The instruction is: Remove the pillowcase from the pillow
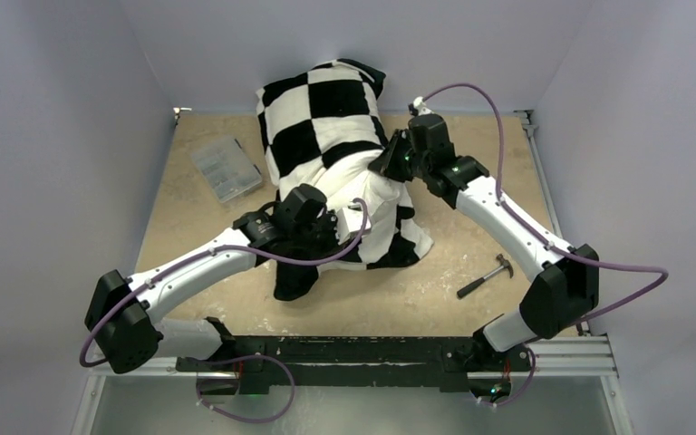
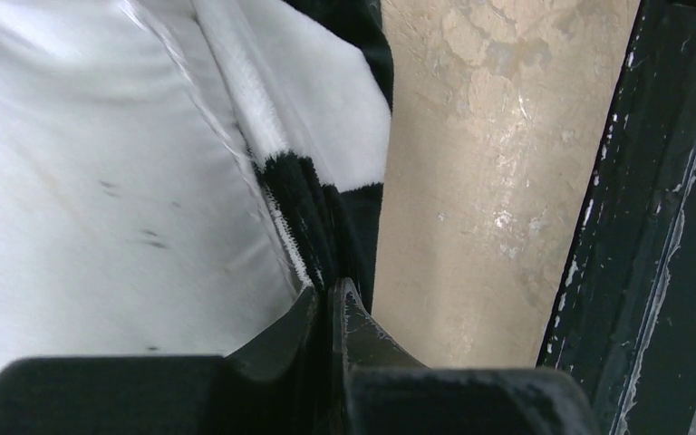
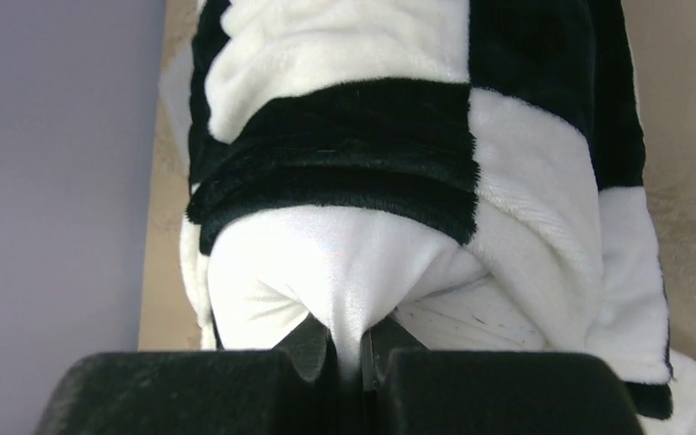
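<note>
The black-and-white checkered pillowcase (image 1: 326,100) covers the far half of the white pillow (image 1: 362,181), whose near end bulges out bare. My left gripper (image 1: 328,236) sits at the near loose hem. In the left wrist view it (image 2: 331,294) is shut on the pillowcase's (image 2: 326,208) black zipper edge, beside the pillow (image 2: 100,181). My right gripper (image 1: 388,163) is at the pillow's right side. In the right wrist view it (image 3: 352,340) is shut on a pinch of white pillow (image 3: 326,263) fabric, below the bunched pillowcase (image 3: 372,136).
A clear plastic box (image 1: 225,168) lies at the left of the table. A hammer (image 1: 487,276) lies near the right arm. A black rail (image 1: 353,349) runs along the near edge, also seen in the left wrist view (image 2: 662,227). Walls close in on three sides.
</note>
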You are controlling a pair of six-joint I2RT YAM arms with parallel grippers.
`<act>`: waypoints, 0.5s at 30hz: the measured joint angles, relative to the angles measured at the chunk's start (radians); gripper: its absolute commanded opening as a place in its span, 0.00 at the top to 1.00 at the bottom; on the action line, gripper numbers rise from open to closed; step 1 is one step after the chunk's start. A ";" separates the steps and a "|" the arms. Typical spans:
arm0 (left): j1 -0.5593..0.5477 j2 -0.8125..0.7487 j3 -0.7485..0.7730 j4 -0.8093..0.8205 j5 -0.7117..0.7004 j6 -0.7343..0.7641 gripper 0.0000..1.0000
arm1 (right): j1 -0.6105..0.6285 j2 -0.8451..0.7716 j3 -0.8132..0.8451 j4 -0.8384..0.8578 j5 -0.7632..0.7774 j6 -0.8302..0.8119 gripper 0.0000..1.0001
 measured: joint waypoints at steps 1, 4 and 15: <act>-0.001 -0.003 -0.005 0.008 0.001 -0.011 1.00 | -0.012 0.007 0.029 -0.012 -0.008 -0.005 1.00; -0.001 -0.004 -0.020 0.034 -0.005 -0.041 1.00 | -0.038 0.019 0.089 -0.042 -0.031 -0.017 1.00; -0.015 0.005 -0.040 0.134 -0.100 -0.192 1.00 | -0.245 0.014 0.168 -0.103 -0.133 -0.034 1.00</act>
